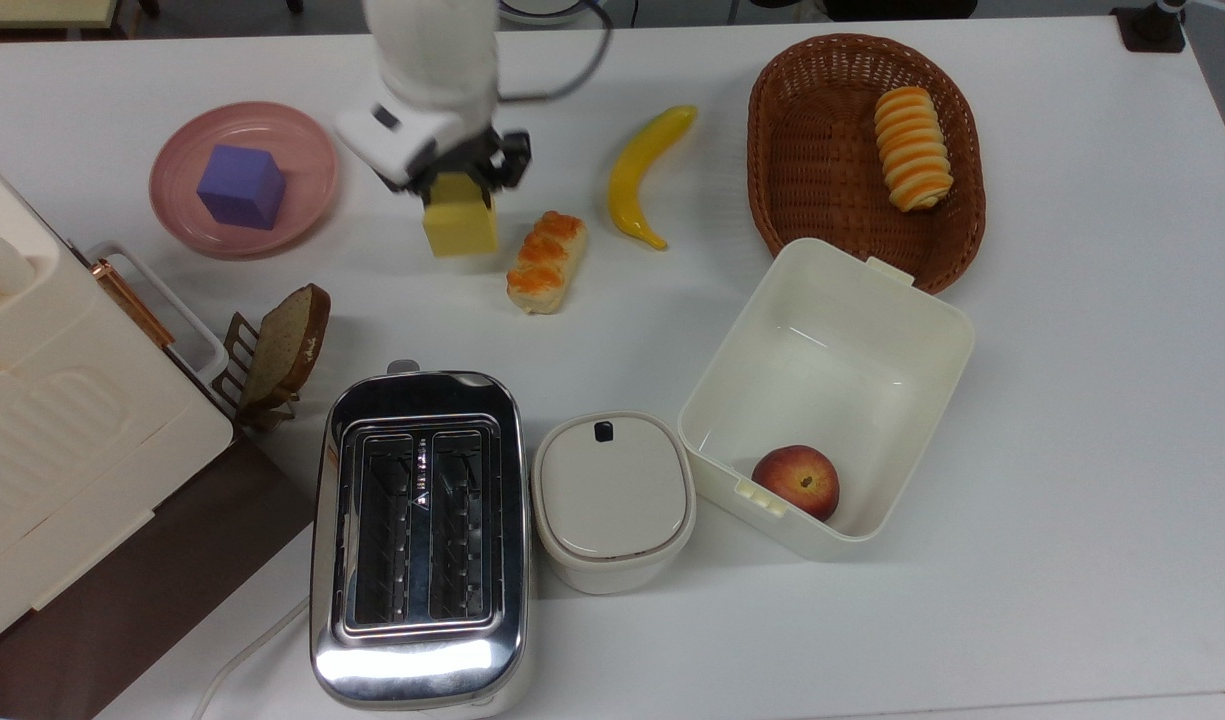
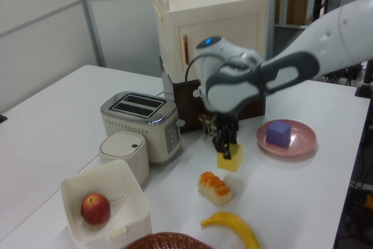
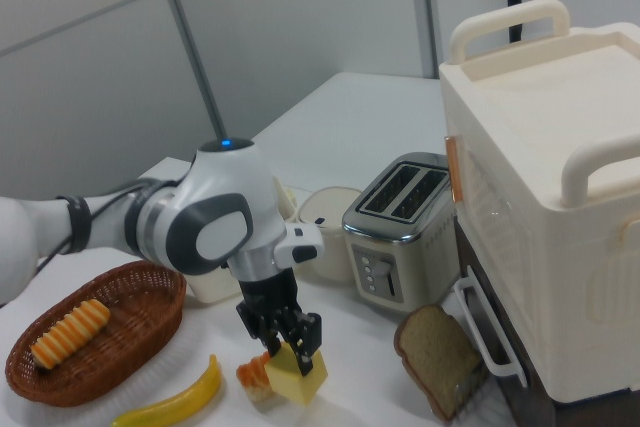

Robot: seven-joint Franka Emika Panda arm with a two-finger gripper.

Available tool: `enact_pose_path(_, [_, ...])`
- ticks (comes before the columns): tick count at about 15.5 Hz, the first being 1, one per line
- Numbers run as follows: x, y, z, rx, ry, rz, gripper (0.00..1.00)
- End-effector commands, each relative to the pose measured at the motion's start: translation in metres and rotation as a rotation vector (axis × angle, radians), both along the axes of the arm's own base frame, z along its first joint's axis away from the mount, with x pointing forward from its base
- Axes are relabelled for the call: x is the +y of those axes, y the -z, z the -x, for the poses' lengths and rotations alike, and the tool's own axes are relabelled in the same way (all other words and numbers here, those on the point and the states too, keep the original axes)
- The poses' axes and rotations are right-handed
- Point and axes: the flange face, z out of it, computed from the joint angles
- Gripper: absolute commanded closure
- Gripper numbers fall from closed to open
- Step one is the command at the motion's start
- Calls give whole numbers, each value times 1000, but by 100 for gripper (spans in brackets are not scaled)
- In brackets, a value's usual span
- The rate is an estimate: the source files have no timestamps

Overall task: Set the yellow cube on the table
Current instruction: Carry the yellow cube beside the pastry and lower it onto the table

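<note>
Holding: gripper (image 1: 469, 183) pinches the yellow cube (image 1: 460, 228) by its top, fingers pressed against opposite sides.
Cube position: tilted, low over the table (image 1: 1072, 420), just beside the glazed bread roll (image 1: 545, 261) on the top view's left; contact with the tabletop cannot be judged.
Plate: pink plate (image 1: 302, 160) carries the purple cube (image 1: 239, 186), well apart from the gripper.
Banana: banana (image 1: 644, 172) lies beyond the roll on the top view's right.
</note>
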Motion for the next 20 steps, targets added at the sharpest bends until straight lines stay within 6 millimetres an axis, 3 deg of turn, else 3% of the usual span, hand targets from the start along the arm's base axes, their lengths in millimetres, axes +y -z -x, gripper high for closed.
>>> enact_pose_path(1, [9, 19, -2, -19, 16, 34, 100])
enact_pose_path(2, [11, 23, -3, -13, 13, 36, 100])
enact_pose_path(3, [12, 29, -4, -2, 10, 40, 93])
enact_pose_path(4, [11, 33, -4, 2, 8, 45, 57])
enact_pose_path(5, [10, 35, -4, 5, 11, 47, 1])
enact_pose_path(12, [3, 29, -3, 6, 21, 48, 0])
enact_pose_path(15, [10, 12, -6, -18, 51, 49, 0])
enact_pose_path(16, [17, 3, -7, -31, 90, 51, 0])
enact_pose_path(18, [61, -23, -3, -21, 99, 51, 0])
enact_pose_path(20, [77, -55, 1, -19, 124, 70, 0])
